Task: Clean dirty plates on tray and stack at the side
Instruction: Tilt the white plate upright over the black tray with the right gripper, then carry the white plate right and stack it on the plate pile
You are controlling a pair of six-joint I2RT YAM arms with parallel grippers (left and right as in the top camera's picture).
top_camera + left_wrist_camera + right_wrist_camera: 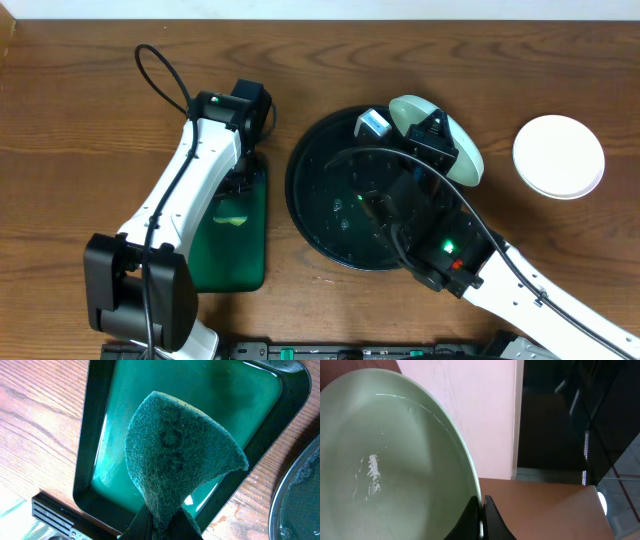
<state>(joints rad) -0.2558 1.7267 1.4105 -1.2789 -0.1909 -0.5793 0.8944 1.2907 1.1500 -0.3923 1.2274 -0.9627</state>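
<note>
As R tool (481, 506) nips plate (385, 460), it's tilted.

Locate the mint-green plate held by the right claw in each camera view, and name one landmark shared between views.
Overhead: mint-green plate, tilted on edge over the black tray's upper-right rim.
Left wrist: not in view.
Right wrist: fills the left half.
Shared landmark: the right claw, shut on the plate's rim, in overhead and right wrist.

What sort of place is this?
Probably a robot lab bench staged for dishwashing: a round glossy black tray, a pale mint-green round plate and a dark green scouring pad.
</note>
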